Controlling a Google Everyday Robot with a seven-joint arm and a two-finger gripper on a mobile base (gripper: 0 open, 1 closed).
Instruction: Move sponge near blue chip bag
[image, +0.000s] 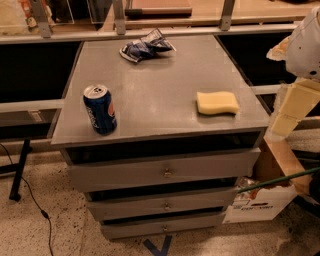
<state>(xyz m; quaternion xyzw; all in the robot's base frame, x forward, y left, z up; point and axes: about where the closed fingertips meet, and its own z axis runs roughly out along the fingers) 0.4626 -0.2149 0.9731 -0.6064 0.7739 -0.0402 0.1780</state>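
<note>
**Fig.** Counter (165, 80) seen from above and in front. The sponge (217, 102) lies flat at centre right of the frame, near the counter's front right corner. It is well apart from the blue chip bag (146, 47), which sits crumpled at the upper middle, by the far edge. A soda can (100, 109) stands upright at centre left (no part of the task). The gripper (292, 107) hangs at the right edge of the frame, off the counter and apart from the sponge. Whether it is open or closed cannot be told, and no object shows in its hold.

Handling, as judged: the sponge looks light, soft and compressible, neither slippery nor fragile, and should yield under a squeeze. A hold from above, across its shorter width near the middle, seems soundest, with a lift clear of the counter before carrying it toward the bag
</note>
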